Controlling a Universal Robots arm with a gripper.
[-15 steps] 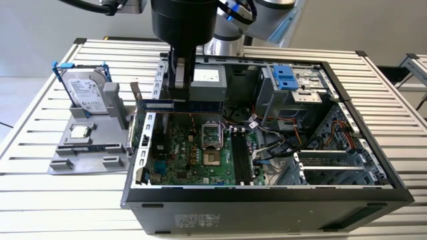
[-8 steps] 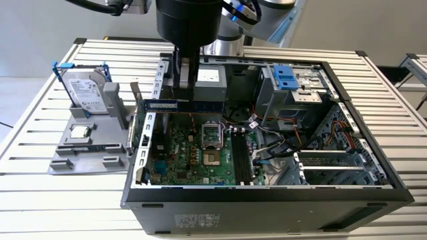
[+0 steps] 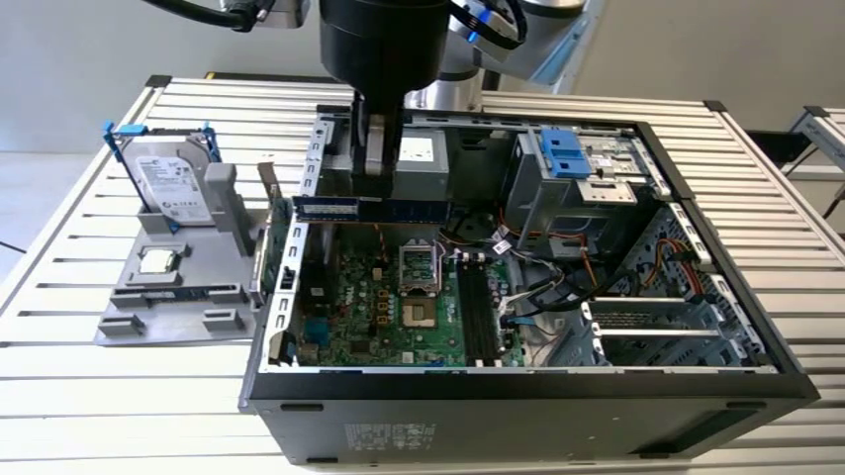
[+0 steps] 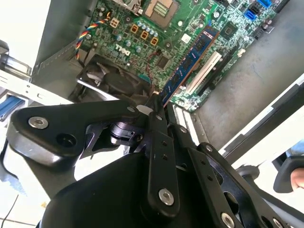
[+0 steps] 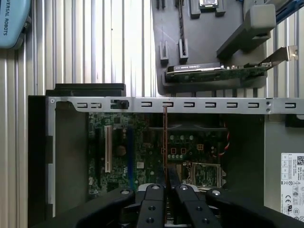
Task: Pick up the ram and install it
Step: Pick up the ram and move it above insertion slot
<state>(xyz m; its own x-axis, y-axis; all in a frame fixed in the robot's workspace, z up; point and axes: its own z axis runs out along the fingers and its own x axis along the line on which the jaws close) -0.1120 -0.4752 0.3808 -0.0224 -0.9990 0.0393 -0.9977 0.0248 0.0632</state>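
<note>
Over the open PC case: end effector clamped on the ram, ram not in a slot.
Fingers are closed narrow on the stick's upper edge. It hangs level above the motherboard, apart from the black slots. In both wrist views the ram runs straight out from the fingertips. Hard drive and expansion card sit in the grey holder on the table, at the exterior view's left.
</note>
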